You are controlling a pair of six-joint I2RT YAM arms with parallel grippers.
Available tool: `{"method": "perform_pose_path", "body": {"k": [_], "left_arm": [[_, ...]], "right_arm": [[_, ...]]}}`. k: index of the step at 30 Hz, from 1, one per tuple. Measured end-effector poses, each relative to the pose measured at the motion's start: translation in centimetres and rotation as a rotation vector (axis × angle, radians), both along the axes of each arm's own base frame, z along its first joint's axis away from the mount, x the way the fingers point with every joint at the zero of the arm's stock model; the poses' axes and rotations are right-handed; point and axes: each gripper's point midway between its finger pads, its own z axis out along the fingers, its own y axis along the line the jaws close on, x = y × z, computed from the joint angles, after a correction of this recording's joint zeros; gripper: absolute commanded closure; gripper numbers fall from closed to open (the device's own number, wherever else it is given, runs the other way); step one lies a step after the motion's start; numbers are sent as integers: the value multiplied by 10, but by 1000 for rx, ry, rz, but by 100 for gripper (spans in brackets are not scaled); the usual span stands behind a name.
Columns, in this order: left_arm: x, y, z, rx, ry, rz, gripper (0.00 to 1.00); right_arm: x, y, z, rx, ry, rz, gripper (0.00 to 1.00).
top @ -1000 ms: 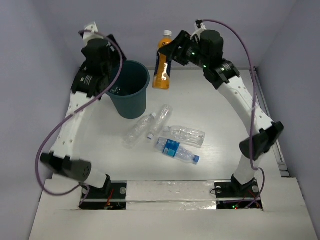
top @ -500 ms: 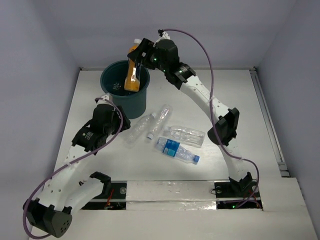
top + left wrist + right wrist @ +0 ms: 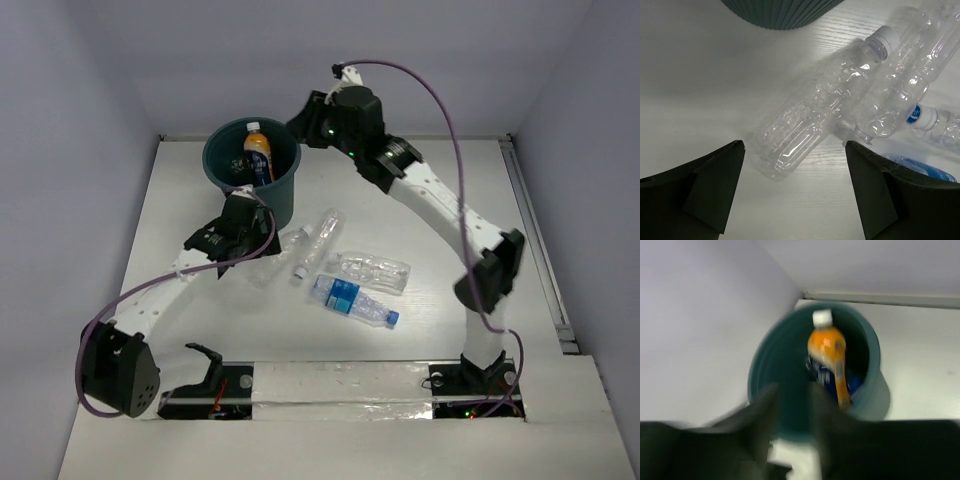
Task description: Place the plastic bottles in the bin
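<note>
The dark teal bin point(image 3: 283, 195) stands at the back left. The orange bottle point(image 3: 258, 157) lies inside it, also in the right wrist view point(image 3: 827, 347), on a blue-labelled bottle point(image 3: 854, 382). My right gripper point(image 3: 303, 110) hovers empty by the bin's right rim point(image 3: 756, 370), its blurred fingers slightly apart point(image 3: 792, 397). My left gripper point(image 3: 262, 244) is open wide point(image 3: 794, 145) just above a clear bottle point(image 3: 820, 112) lying on the table. A second clear bottle point(image 3: 323, 233) touches it. A third clear bottle point(image 3: 374, 270) and a blue-labelled one point(image 3: 348, 298) lie to the right.
White table with walls at the back and sides. The bin's base point(image 3: 782, 10) is just beyond the left gripper. A white rail point(image 3: 540, 240) runs along the right edge.
My right gripper let go of the orange bottle, which now lies in the bin, and pulled back to the right. My left gripper moved right and down over the nearest clear bottle.
</note>
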Motion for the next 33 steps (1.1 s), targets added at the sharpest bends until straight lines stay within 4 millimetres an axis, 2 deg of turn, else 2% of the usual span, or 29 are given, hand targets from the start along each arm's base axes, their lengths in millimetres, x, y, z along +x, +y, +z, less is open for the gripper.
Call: {"method": "perform_pose_path", "body": {"k": [3, 5, 8, 10, 13, 15, 18, 20, 22, 24, 27, 31, 33], "left_arm": [[9, -6, -4, 21, 4, -28, 19], [12, -9, -11, 35, 17, -46, 19], [14, -14, -22, 46, 45, -74, 19], [13, -20, -31, 46, 71, -98, 19], [10, -30, -43, 47, 109, -131, 19], [6, -36, -49, 42, 130, -149, 20], [3, -43, -51, 19, 141, -152, 21], [2, -46, -51, 11, 142, -148, 21], [0, -45, -55, 5, 147, -132, 21], [-5, -45, -60, 7, 161, -121, 21], [-12, -43, -70, 6, 189, -100, 21], [-19, -40, -86, 8, 228, -73, 22], [-23, -38, -93, 6, 246, -60, 31]], "right_arm": [[-44, -39, 4, -24, -14, 15, 78], [-81, -67, 4, -29, -22, 33, 76], [-122, -95, -9, -21, -31, 68, 69], [-143, -110, -33, -35, -9, 84, 59], [-164, -127, -85, -98, 74, 93, 41], [-177, -138, -119, -144, 128, 96, 34], [-199, -157, -159, -202, 201, 97, 34], [-210, -166, -171, -220, 224, 101, 31], [-218, -170, -174, -221, 228, 111, 26], [-222, -172, -177, -229, 232, 123, 18], [-223, -168, -189, -259, 259, 150, 14], [-225, -163, -226, -349, 351, 195, 14], [-226, -162, -245, -393, 398, 218, 14]]}}
